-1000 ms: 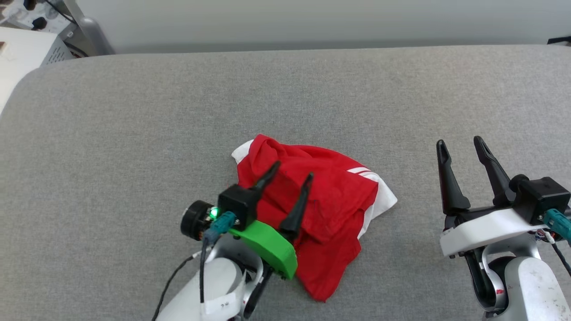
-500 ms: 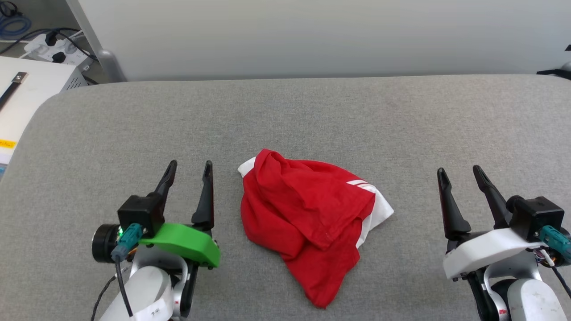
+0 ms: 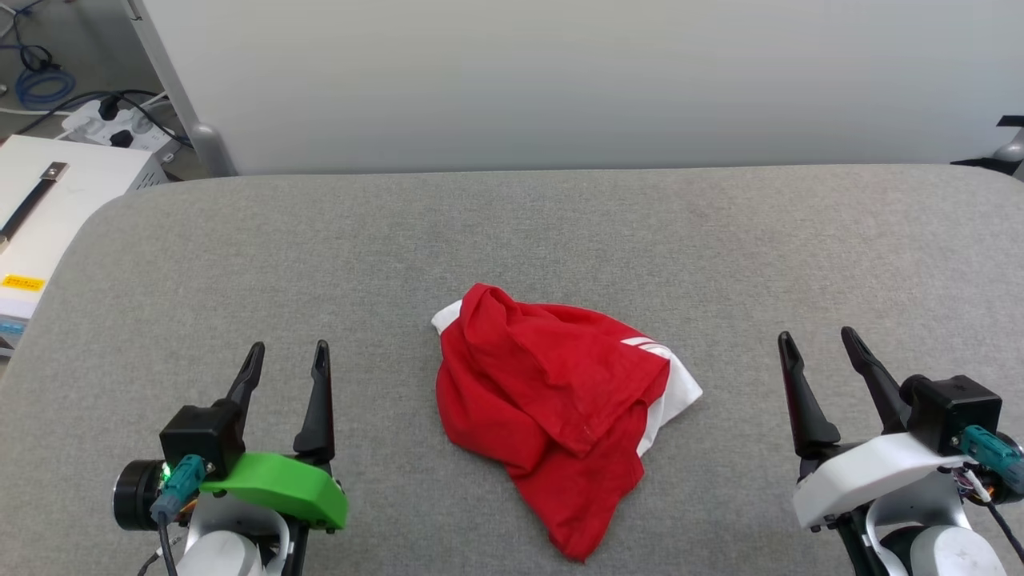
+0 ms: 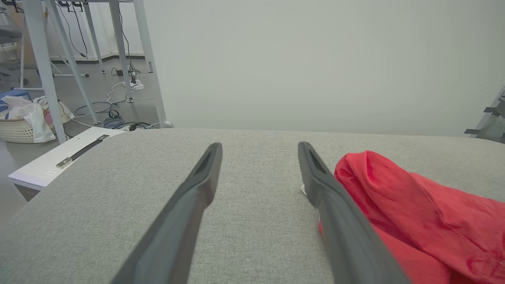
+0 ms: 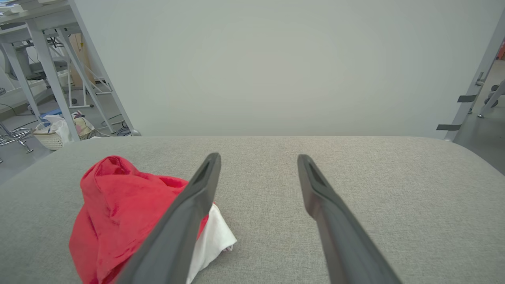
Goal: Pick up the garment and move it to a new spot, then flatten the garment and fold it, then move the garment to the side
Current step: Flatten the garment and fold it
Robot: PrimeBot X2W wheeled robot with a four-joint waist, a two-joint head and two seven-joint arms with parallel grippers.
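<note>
**Crumpled garment between two open grippers**

The garment (image 3: 552,408) lies in a bunched red heap at the middle of the near half of the grey padded surface (image 3: 512,232). Its folds are piled over one another. A white sleeve with thin white stripes pokes out on the heap's right side, a small white corner shows at its far left, and a red tail trails toward the near edge.

Nothing rests on the heap, and bare grey cloth surrounds it on every side. Behind the surface rises a plain pale wall (image 3: 560,80). Off the surface's far left corner stands a white case (image 3: 72,192) with a dark strap across its top. Beyond the case a power strip (image 3: 112,128) and a coil of blue cable (image 3: 40,84) lie on the floor beside a slanting metal leg (image 3: 180,88). The left wrist view also shows a basket (image 4: 15,128) of pale cloths on the floor farther off.

The left gripper (image 3: 289,349) is at the lower left, fingers spread wide and holding nothing, apart from the heap's left edge. In its wrist view the red cloth lies just past its right-hand finger. The right gripper (image 3: 815,334) is at the lower right, also spread wide and empty, slightly nearer to the heap than the left one. The white sleeve is the nearest part to it.
</note>
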